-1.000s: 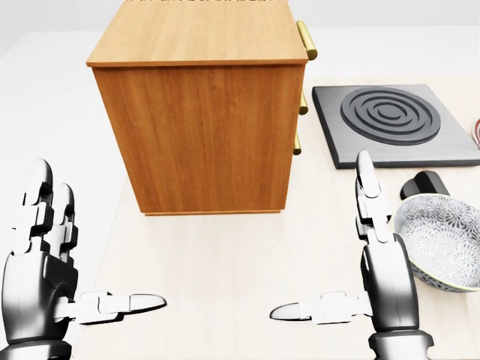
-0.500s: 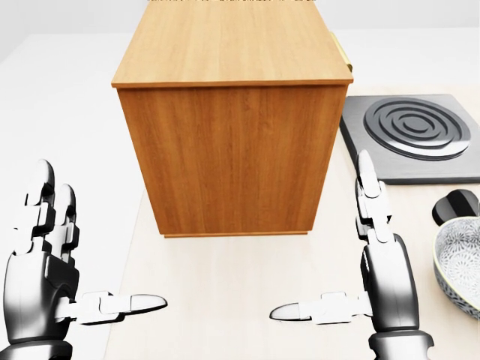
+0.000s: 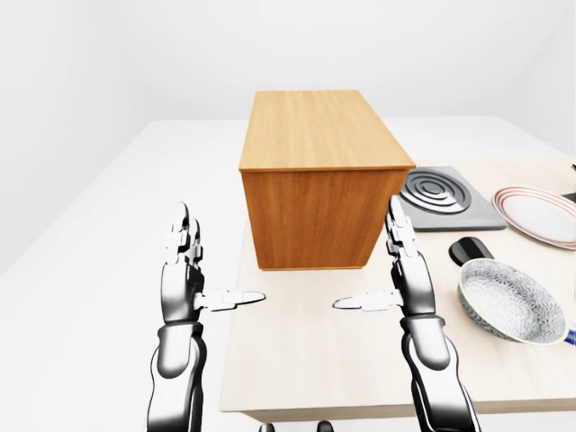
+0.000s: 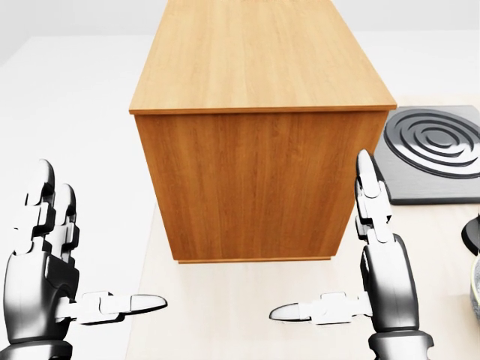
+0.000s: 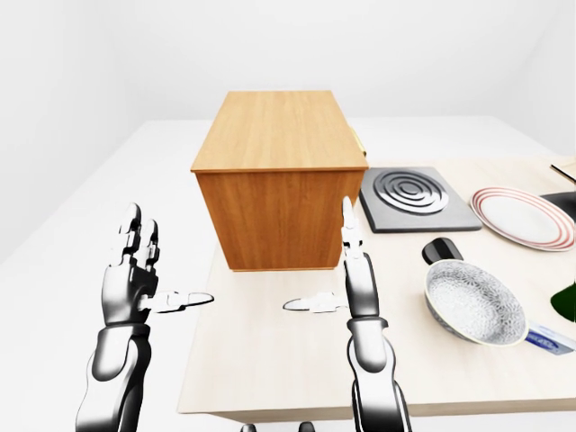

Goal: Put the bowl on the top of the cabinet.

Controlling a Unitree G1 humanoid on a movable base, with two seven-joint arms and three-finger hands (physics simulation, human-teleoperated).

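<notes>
The patterned grey bowl [image 5: 474,302] rests on the light wooden table [image 5: 270,360], to the right of my right hand; in the head view only a sliver of it shows at the right edge. The wooden cabinet [image 4: 255,112] stands upright on the table, its flat top bare. My left hand [image 4: 101,236] is open, held over the white floor left of the table's edge. My right hand [image 4: 319,234] is also open, raised near the cabinet's lower right corner and touching nothing. A clear gap separates it from the bowl.
A dark stove plate [image 5: 412,196] with rings lies right of the cabinet. A red-striped plate [image 5: 522,216] sits further right, and a small black object [image 5: 441,249] lies just above the bowl. A dark green thing [image 5: 567,301] pokes in at the right edge.
The whole head view has shifted: the cabinet now sits further right and larger, and the bowl has slid almost out at the right edge. Both hands hold the same open pose.
</notes>
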